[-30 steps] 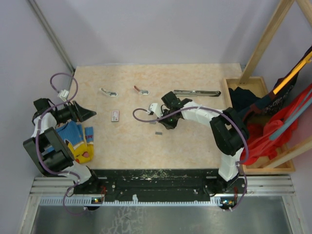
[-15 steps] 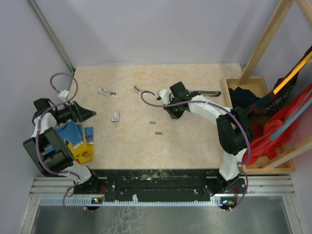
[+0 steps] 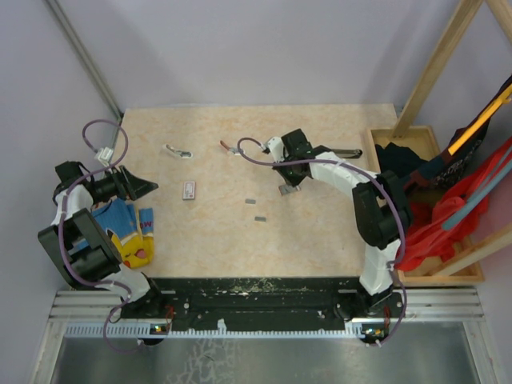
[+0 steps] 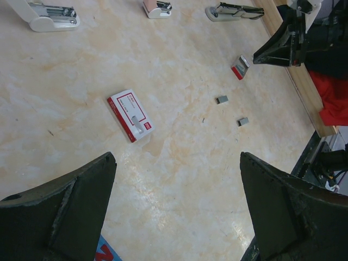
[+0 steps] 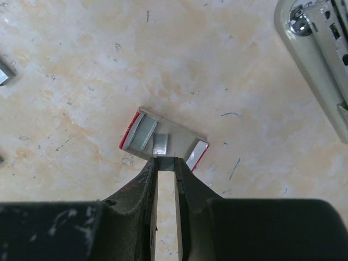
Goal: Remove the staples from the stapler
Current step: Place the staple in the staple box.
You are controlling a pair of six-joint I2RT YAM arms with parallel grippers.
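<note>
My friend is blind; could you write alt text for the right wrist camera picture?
The right hand, fingers nearly shut, holds a small grey staple strip over a small red-ended tray holding short grey staples on a marbled table; the stapler shows top right.

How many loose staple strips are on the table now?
2 strips: one at the centre, the other just beside it, toward the near edge. More may sit in the tray under the right gripper.
</note>
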